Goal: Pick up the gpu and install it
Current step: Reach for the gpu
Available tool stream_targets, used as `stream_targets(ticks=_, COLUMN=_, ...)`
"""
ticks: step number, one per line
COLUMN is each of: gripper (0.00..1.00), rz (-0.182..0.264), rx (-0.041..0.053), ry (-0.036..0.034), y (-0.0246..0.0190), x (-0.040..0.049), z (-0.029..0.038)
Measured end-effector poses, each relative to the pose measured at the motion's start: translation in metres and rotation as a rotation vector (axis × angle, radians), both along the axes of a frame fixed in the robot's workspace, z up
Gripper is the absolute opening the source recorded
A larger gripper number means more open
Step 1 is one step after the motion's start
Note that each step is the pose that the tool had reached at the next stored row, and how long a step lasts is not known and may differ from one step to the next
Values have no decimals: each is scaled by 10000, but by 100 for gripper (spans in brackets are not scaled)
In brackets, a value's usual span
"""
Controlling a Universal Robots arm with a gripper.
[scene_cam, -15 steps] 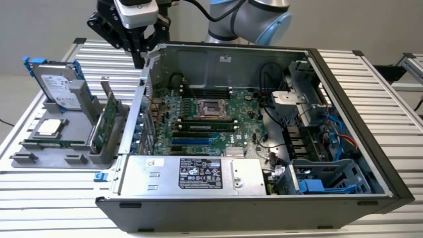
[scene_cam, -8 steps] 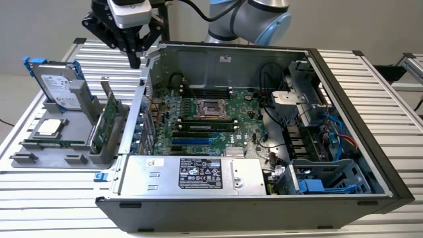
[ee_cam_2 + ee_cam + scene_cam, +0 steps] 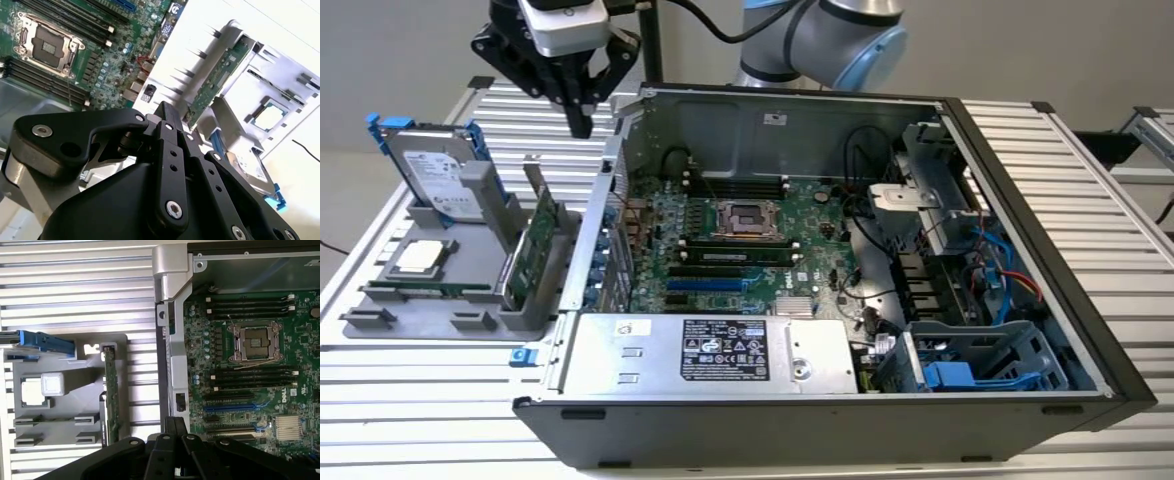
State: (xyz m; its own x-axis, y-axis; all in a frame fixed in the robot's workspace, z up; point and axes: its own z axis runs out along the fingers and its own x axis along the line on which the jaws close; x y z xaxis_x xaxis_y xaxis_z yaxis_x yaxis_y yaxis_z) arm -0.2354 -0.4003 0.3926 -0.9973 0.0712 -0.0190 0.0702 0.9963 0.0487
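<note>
The gpu (image 3: 538,243) stands on edge in a slot of the grey holder (image 3: 400,300), just outside the open case's wall at the exterior view's left. Its green board shows edge-on in both wrist views (image 3: 217,80) (image 3: 111,385). My gripper (image 3: 580,126) hangs well above and behind the gpu, near the case's back corner, touching nothing. Its black fingers (image 3: 167,120) (image 3: 175,427) point down and are shut together with nothing between them.
The holder also carries a silver hard drive with blue rails (image 3: 434,172) and a processor chip (image 3: 420,258). The open computer case (image 3: 1067,330) lies on the slatted table, showing the motherboard (image 3: 720,250), the power supply (image 3: 707,350) and cables (image 3: 987,270).
</note>
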Motion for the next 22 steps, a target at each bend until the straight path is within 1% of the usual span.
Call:
stream_targets(ticks=12, gripper=0, rz=0, rx=0, ry=0, y=0, x=-162, z=0)
stream_targets(ticks=22, gripper=0, rz=-1, rx=0, ry=0, y=-2, x=-280, z=0)
